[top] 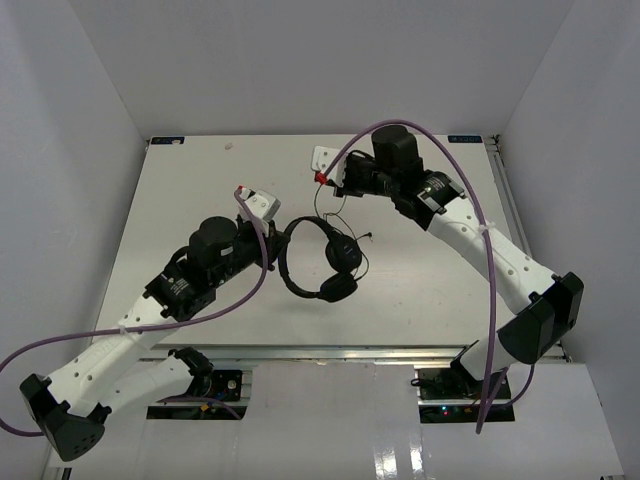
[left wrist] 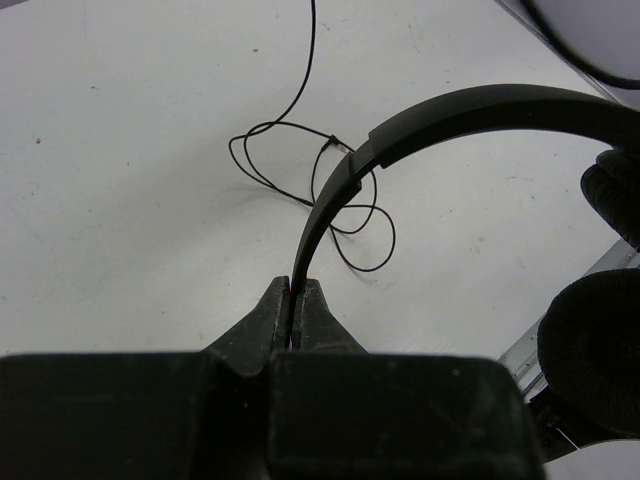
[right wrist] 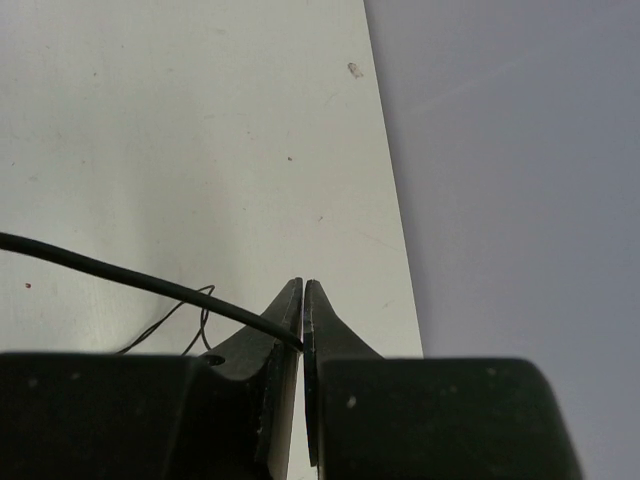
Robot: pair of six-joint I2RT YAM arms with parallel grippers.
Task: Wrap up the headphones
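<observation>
**Item 1, left gripper** (left wrist: 293, 290): your jaws are pressed together, pinching the thin edge of the headband (left wrist: 480, 105). In the top view this gripper (top: 272, 262) sits just left of the table's centre.

**Item 2, right gripper** (right wrist: 303, 285): your jaws are pressed together on the cord (right wrist: 120, 272), which enters at the fingertips from the left. In the top view this gripper (top: 330, 183) stands toward the far edge of the table (top: 200, 190), a little right of its centre line.

**Item 3, headphones** (top: 343, 252): they hang over the table's centre.
- The headband arc bulges toward the table's left side, where your left gripper holds it, and opens toward the right side.
- Its long axis, end to end, runs roughly from the near edge to the far edge.
- Both earcups (left wrist: 590, 350) sit on the right of the arc, one nearer the far edge than the other.
- They are held up off the surface.

**Item 4, cord** (left wrist: 312, 30): a straight run leads from the headphones toward the far edge, up to your right gripper. Loose loops lie on the table right of centre, beside the earcups.
</observation>
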